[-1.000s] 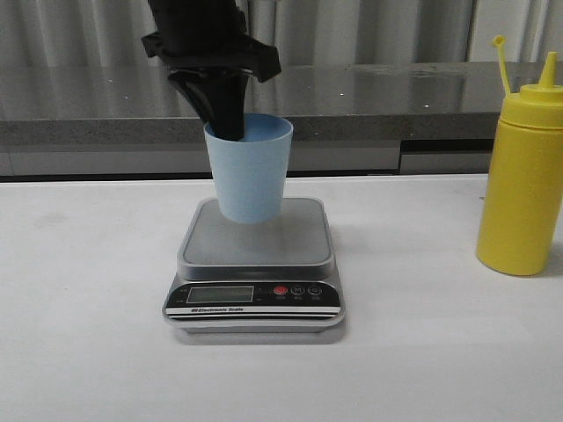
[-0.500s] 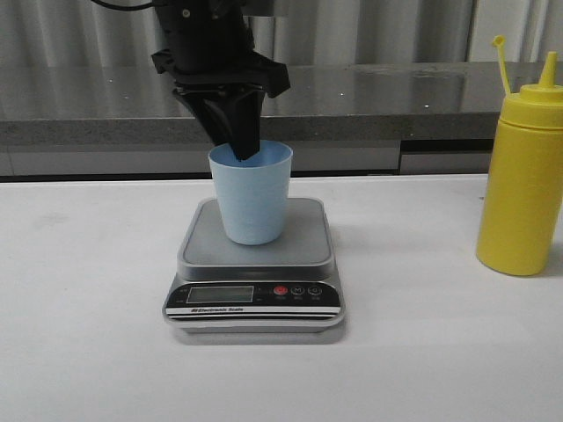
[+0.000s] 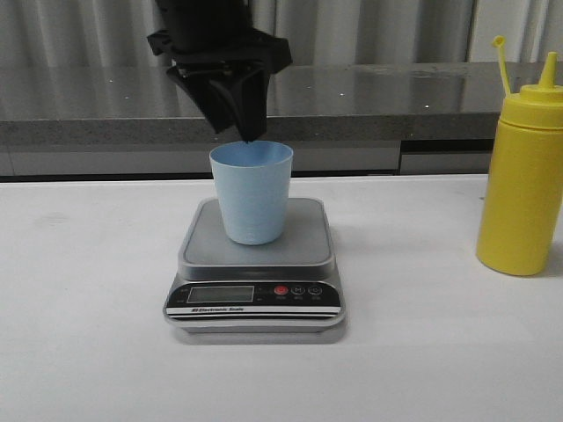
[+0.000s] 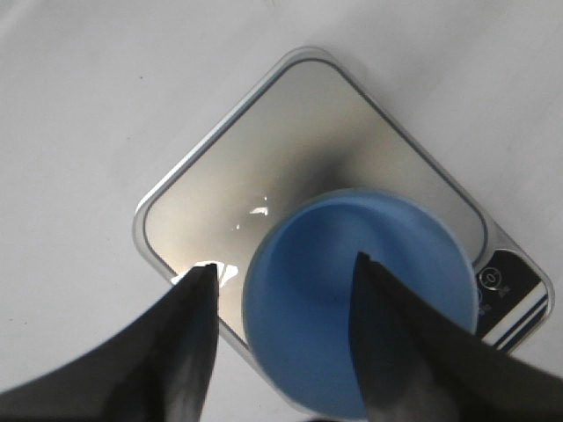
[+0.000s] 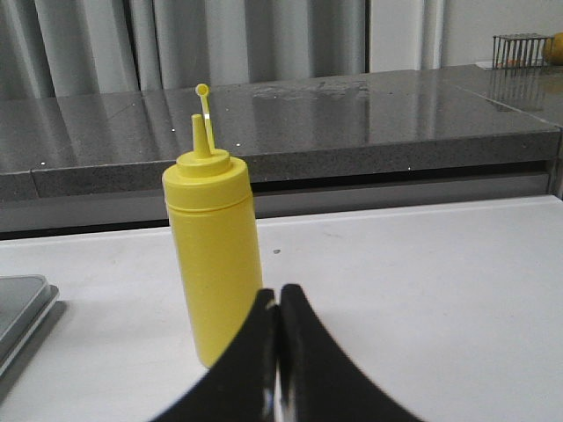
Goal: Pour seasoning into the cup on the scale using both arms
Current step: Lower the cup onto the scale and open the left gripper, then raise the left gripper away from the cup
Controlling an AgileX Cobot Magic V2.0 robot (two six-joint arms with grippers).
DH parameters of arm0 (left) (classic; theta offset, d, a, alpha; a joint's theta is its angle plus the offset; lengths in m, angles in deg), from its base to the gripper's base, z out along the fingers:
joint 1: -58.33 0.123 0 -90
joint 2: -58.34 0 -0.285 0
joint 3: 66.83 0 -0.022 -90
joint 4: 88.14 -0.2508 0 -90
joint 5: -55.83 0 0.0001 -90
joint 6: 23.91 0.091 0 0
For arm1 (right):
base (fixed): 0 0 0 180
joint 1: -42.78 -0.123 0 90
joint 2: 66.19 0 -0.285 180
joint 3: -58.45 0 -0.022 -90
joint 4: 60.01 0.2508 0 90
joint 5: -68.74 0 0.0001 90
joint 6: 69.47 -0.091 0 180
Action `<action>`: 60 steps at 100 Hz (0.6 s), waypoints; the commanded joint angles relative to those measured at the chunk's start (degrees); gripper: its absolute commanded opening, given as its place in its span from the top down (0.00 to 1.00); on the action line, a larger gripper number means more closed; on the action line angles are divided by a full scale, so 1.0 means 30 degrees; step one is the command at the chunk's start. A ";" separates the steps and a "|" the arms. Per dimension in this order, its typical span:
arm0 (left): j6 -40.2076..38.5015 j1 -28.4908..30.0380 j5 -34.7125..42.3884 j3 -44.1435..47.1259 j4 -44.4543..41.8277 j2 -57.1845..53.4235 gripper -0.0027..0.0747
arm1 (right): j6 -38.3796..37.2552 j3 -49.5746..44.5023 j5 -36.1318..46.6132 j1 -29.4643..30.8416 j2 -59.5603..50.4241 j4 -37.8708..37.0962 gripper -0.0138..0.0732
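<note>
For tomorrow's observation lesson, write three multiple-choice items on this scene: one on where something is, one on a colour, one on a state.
1. Where does the cup stand?
A. on the scale platform
B. on the bare table
C. beside the bottle

2. What colour is the seasoning bottle?
A. red
B. yellow
C. green

3. How is the left pincer?
A. shut on the cup
B. open above the cup
C. out of view

Answers: 1 A, the cup's base sits on the silver platform. 2 B, the body and nozzle are yellow. 3 B, the wrist view shows its fingers spread, one on each side of the near rim, the cup free below.
</note>
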 commanded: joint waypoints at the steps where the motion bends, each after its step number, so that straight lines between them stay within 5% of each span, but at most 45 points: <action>1: -0.0613 -0.0112 0.0605 -0.0641 0.0169 -0.1878 0.60 | 0.0087 0.0365 0.1411 0.0008 -0.0350 -0.0249 0.92; 39: -0.1195 0.0922 0.0569 -0.0196 0.0169 -0.4665 0.99 | 0.0087 0.0365 0.1411 0.0008 -0.0350 -0.0249 0.92; 60: -0.2142 0.2167 0.1134 0.1711 0.0169 -0.6852 0.99 | 0.0087 0.0365 0.1411 0.0008 -0.0350 -0.0249 0.92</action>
